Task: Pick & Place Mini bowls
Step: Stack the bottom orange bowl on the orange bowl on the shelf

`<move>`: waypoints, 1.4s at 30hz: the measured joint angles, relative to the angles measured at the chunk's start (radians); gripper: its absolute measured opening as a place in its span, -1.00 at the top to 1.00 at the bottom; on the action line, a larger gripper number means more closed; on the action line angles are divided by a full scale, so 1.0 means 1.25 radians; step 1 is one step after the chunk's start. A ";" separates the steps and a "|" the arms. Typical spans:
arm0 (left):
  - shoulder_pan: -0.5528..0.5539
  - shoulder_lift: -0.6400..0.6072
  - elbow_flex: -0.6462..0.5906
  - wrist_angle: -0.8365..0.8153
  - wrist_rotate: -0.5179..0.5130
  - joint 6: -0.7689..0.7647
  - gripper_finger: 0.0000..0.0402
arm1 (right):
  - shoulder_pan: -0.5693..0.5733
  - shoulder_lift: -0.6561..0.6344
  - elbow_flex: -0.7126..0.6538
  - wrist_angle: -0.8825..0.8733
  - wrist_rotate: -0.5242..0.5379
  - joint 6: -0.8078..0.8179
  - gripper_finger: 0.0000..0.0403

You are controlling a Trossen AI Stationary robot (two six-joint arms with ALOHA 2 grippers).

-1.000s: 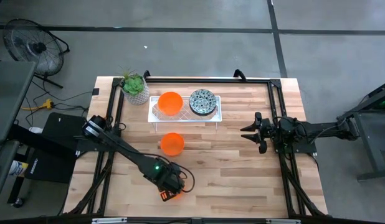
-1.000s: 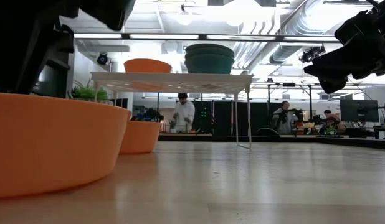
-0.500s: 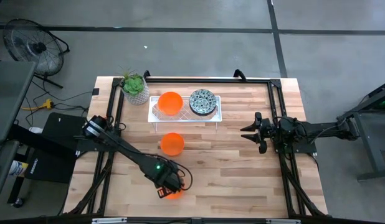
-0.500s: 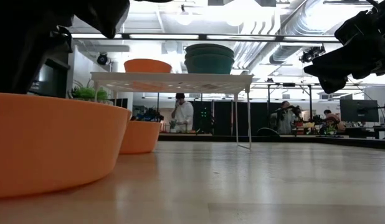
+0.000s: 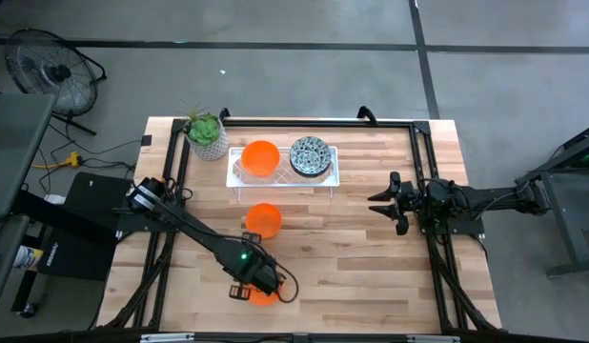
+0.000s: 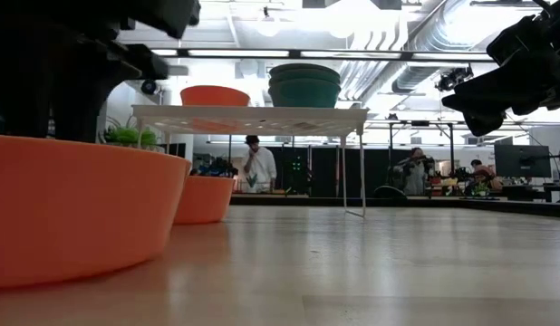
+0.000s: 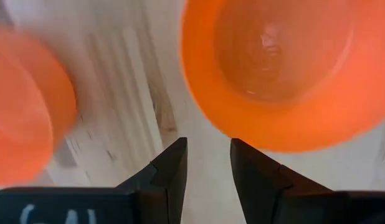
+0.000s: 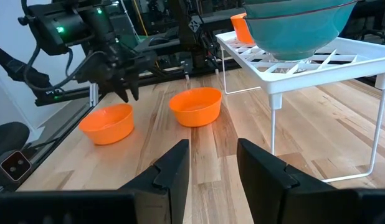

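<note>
One orange mini bowl (image 5: 266, 297) stands on its base near the table's front edge; it also shows in the low view (image 6: 81, 208). My left gripper (image 7: 208, 158) hangs just above it and a little to its left, fingers pointing down, open and empty; it also shows in the right wrist view (image 8: 127, 93). A second orange bowl (image 5: 264, 219) stands mid-table. A third orange bowl (image 5: 261, 157) and a stack of patterned bowls (image 5: 311, 155) sit on the white rack (image 5: 330, 178). My right gripper (image 5: 378, 206) waits open at the right.
A potted green plant (image 5: 207, 133) stands at the far left corner beside the rack. The rack stands on thin legs (image 6: 362, 167) with room beneath. Bare wood lies between the bowls and my right gripper. People move in the room behind the table (image 6: 253, 167).
My left gripper has stayed close above the near orange bowl, barely moving. The bowl stays on the table where it was.
</note>
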 joint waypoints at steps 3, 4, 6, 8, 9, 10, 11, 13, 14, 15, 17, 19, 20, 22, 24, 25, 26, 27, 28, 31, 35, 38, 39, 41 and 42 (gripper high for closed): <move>-0.009 0.000 0.000 0.001 -0.006 0.154 0.42 | 0.000 0.000 0.000 0.000 0.000 0.000 0.39; -0.012 0.000 0.000 0.002 -0.017 0.210 0.42 | 0.000 0.000 0.000 0.000 0.000 0.000 0.39; -0.026 0.000 0.000 0.005 -0.042 0.314 0.42 | 0.000 0.000 0.000 0.000 0.000 0.000 0.39; -0.037 0.000 0.000 0.007 -0.069 0.415 0.42 | 0.000 0.000 0.000 0.000 0.000 0.000 0.39; -0.043 0.000 0.000 0.008 -0.078 0.461 0.42 | 0.000 0.000 0.000 0.000 0.000 0.000 0.39; -0.047 0.000 0.000 0.008 -0.084 0.505 0.42 | 0.000 0.000 0.000 0.000 0.000 0.000 0.39; -0.050 0.000 0.000 0.009 -0.087 0.540 0.42 | 0.000 0.000 0.000 0.000 0.000 0.000 0.39; -0.055 0.000 0.000 0.021 -0.089 0.599 0.42 | 0.000 0.000 0.000 0.000 0.000 0.000 0.39; -0.055 0.000 0.000 0.026 -0.089 0.622 0.42 | 0.000 0.000 0.000 0.000 0.000 0.000 0.39; -0.055 0.000 0.000 0.033 -0.089 0.644 0.42 | 0.000 0.000 0.000 0.000 0.000 0.000 0.39; -0.054 -0.001 0.000 0.043 -0.089 0.682 0.42 | 0.000 0.000 0.000 0.000 0.000 0.000 0.39; -0.054 -0.010 0.000 0.049 -0.089 0.726 0.42 | 0.000 0.000 0.000 0.000 0.000 0.000 0.39; -0.054 -0.018 0.000 0.055 -0.087 0.750 0.42 | 0.000 0.000 0.000 0.000 0.000 0.000 0.39; -0.053 -0.027 0.001 0.061 -0.086 0.796 0.42 | 0.000 0.000 0.000 0.000 -0.001 0.000 0.39; -0.053 -0.037 0.001 0.058 -0.078 0.835 0.42 | 0.000 0.000 0.000 0.000 0.000 0.000 0.39; -0.053 -0.042 0.001 0.059 -0.067 0.853 0.42 | 0.000 0.000 0.000 0.000 0.000 0.000 0.39; -0.055 -0.046 0.001 0.058 -0.049 0.871 0.42 | 0.000 0.000 0.000 0.000 0.000 0.000 0.39; -0.060 -0.052 0.001 0.052 -0.033 0.889 0.42 | 0.000 0.000 0.000 0.000 0.000 0.000 0.39; -0.067 -0.057 0.000 0.044 -0.025 0.909 0.42 | 0.000 0.000 0.000 0.000 0.000 0.000 0.39; -0.095 -0.063 -0.003 0.040 -0.015 0.954 0.42 | 0.000 0.000 0.000 0.000 0.000 0.000 0.39; -0.131 -0.078 -0.053 0.083 -0.035 1.015 0.42 | 0.000 0.000 0.000 0.000 0.000 0.000 0.39; -0.147 -0.081 -0.087 0.132 -0.038 1.044 0.42 | 0.000 0.000 0.000 0.000 0.000 0.000 0.39; -0.154 -0.081 -0.096 0.133 -0.043 1.050 0.42 | 0.000 0.000 0.000 0.000 0.000 0.000 0.39; -0.168 -0.087 -0.108 0.140 -0.068 1.052 0.42 | 0.000 0.000 0.000 0.000 0.000 0.000 0.39; -0.170 -0.089 -0.111 0.153 -0.077 1.052 0.42 | 0.000 0.000 0.000 0.000 0.000 0.000 0.39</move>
